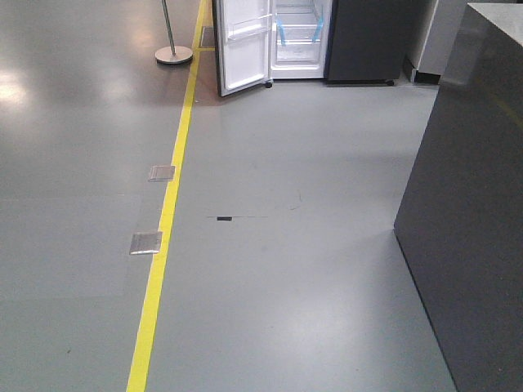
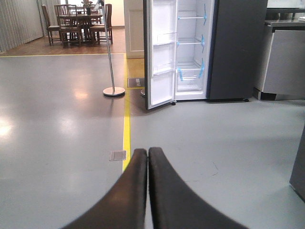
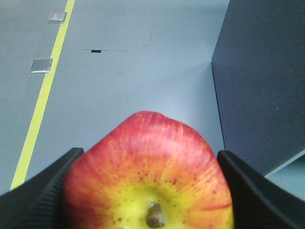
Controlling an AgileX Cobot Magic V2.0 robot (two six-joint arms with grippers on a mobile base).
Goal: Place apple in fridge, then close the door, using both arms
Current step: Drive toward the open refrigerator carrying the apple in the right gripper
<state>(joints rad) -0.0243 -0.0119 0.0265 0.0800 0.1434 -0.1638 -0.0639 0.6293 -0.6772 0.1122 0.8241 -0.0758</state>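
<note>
Right gripper (image 3: 148, 160) is clamping the apple (image 3: 147, 138) across its flanks, stem end facing the wrist camera; firm, light, waxy and probably bruisable, it is asking for gentle pressure; left gripper (image 2: 147, 160) is sitting pinched together, empty; the fridge (image 1: 301, 41) is standing open at twelve o'clock.

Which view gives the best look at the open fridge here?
The left wrist view: the fridge shows most of its height, door open, shelves and blue tape visible. The front view shows only its lower part, cropped at the top. The right wrist view shows none of it.
</note>
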